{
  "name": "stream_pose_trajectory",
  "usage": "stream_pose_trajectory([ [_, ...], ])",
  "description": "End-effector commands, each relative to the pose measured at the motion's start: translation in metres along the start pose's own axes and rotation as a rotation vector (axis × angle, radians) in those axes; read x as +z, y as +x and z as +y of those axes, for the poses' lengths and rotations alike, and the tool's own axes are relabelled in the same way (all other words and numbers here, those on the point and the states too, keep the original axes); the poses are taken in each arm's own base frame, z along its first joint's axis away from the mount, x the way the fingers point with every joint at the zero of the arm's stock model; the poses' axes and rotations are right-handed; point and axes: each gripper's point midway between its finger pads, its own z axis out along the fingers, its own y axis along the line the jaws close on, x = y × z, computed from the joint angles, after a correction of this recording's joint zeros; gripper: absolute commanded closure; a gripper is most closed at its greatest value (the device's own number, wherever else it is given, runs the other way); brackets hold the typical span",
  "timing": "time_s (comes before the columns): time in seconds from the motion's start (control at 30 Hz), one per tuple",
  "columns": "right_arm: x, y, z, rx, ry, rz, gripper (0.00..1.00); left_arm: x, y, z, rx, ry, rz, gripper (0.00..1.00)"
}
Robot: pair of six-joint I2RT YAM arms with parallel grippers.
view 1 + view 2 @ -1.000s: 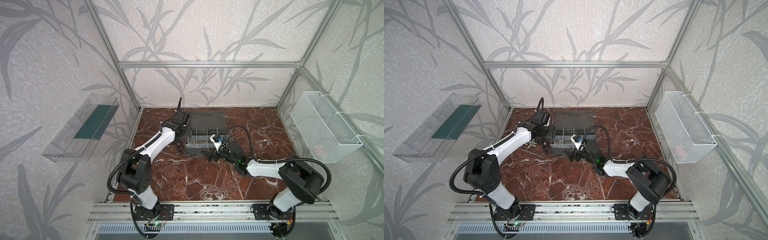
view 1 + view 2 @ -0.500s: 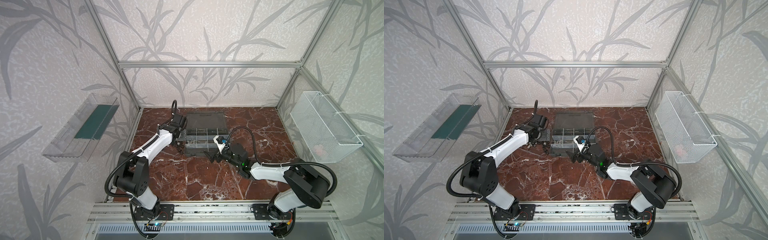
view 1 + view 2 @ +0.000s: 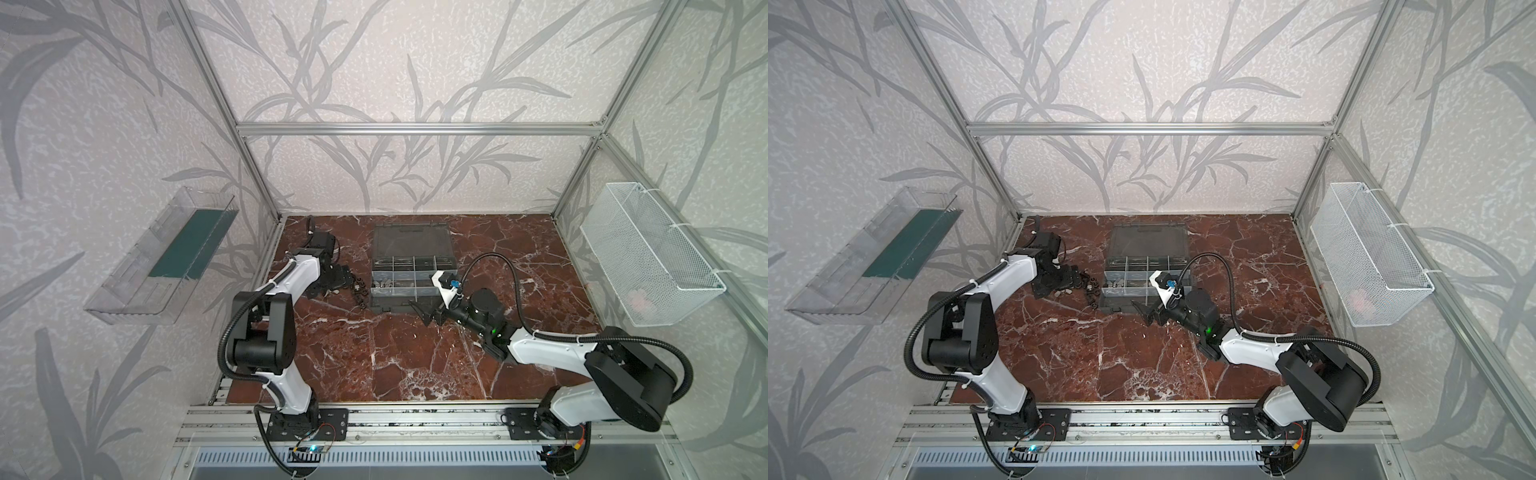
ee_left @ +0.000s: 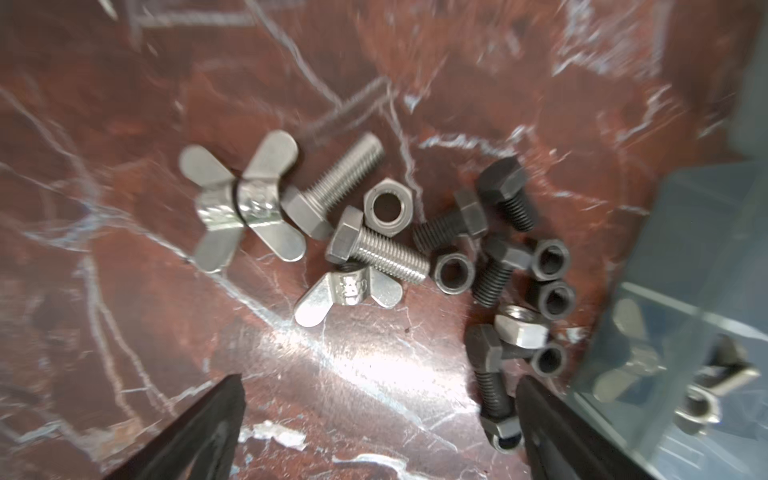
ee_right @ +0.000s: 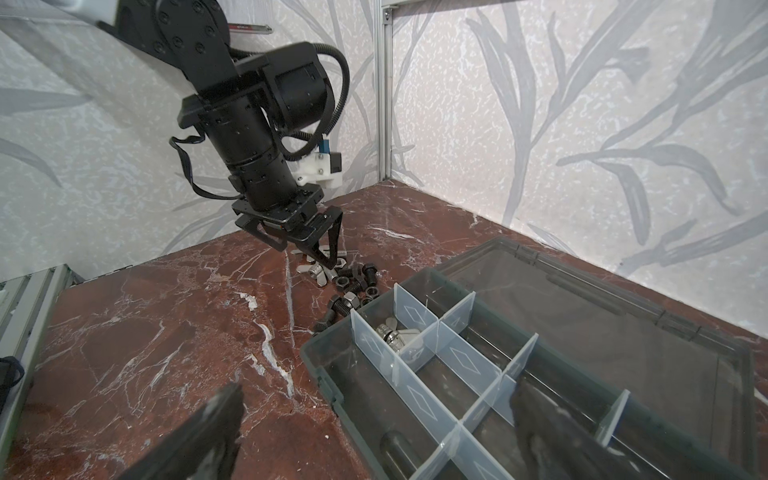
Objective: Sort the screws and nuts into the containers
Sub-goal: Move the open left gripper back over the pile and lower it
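Black and silver screws [image 4: 378, 253] and nuts [image 4: 388, 206] lie in a loose pile [image 3: 359, 291] [image 3: 1090, 291] on the marble, just left of the containers [image 3: 413, 282] [image 3: 1146, 282] in the open grey case. My left gripper [image 4: 380, 382] [image 3: 332, 286] [image 3: 1059, 284] hangs open low over the pile's left part, and a black screw [image 4: 490, 374] lies beside one fingertip. My right gripper [image 5: 378, 395] [image 3: 424, 313] [image 3: 1144, 312] is open and holds nothing, at the case's near corner [image 5: 328, 374].
Silver wing nuts [image 4: 241, 199] lie in the pile, and one [image 5: 395, 332] sits in a compartment. The case lid [image 3: 411, 241] lies flat behind. A clear tray [image 3: 162, 262] hangs on the left wall, a white mesh basket [image 3: 648, 257] on the right.
My left gripper has drawn back leftward from the case's edge to over the pile, and its jaws have spread wider. The right gripper stays in front of the case.
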Motion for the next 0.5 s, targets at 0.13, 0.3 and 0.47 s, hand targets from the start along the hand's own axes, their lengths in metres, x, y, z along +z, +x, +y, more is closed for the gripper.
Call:
stream_pose_trajectory([
  [0.13, 0.007, -0.001, 0.007, 0.011, -0.036, -0.010, 0.01, 0.009, -0.014, 0.031, -0.090, -0.017, 0.059, 0.01],
  [0.3, 0.007, 0.000, 0.007, 0.019, -0.036, -0.008, 0.01, 0.021, -0.013, 0.023, -0.097, 0.030, 0.081, 0.14],
  [0.47, 0.011, 0.003, 0.008, 0.037, -0.045, -0.001, 0.01, 0.017, -0.024, 0.019, -0.059, 0.024, 0.084, 0.32],
])
